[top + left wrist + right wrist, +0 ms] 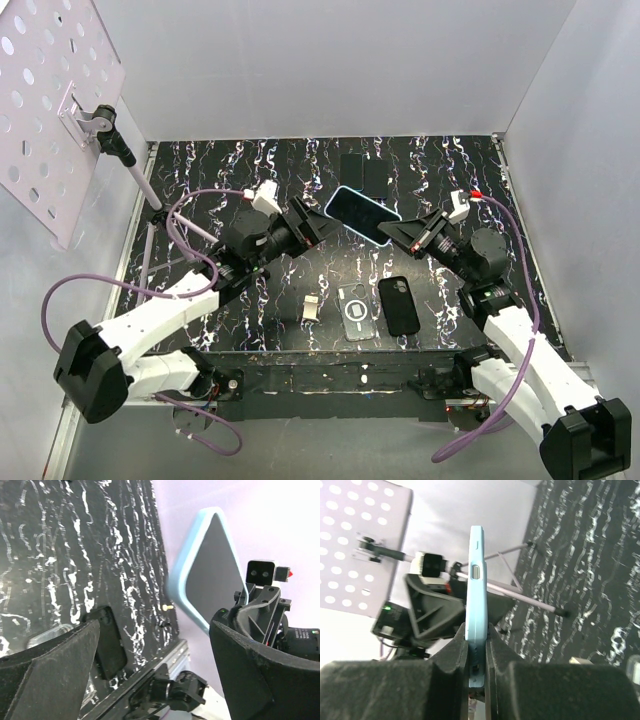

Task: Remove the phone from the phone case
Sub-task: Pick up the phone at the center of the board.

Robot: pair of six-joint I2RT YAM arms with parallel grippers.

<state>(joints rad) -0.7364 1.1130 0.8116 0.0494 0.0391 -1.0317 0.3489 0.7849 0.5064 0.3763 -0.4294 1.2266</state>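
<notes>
Up over the middle of the table (250, 170), mid-air: phone (362, 214), screen up and tilted, not yet out of its light-blue phone case (476, 595). Pinched front and back at the near-right end by the right gripper (392, 232), clamped tight on the case. Left gripper (312, 228) gaping wide at the opposite corner, nothing between the fingers. Can't really tell if touching the case or just shy of it.

Down on the table, roughly below the phone: clear case (358, 310) with a ring on it, lying flat. Just beside it on the right, a black phone-shaped slab (399, 305), and near on the left, a small pale block (312, 308). All three between the two arms, toward the front edge.

Further back, two dark flat rectangles (350, 170), barely readable against the marbled black top, so no clue what.

Far left: perforated white panel (50, 110) on a slanted pole (140, 180), foot by the table's left rim, near the left arm. White walls (330, 60) boxing in the back and both sides.

Open room mostly over the back half and above the phone. Tighter down low at the front.
</notes>
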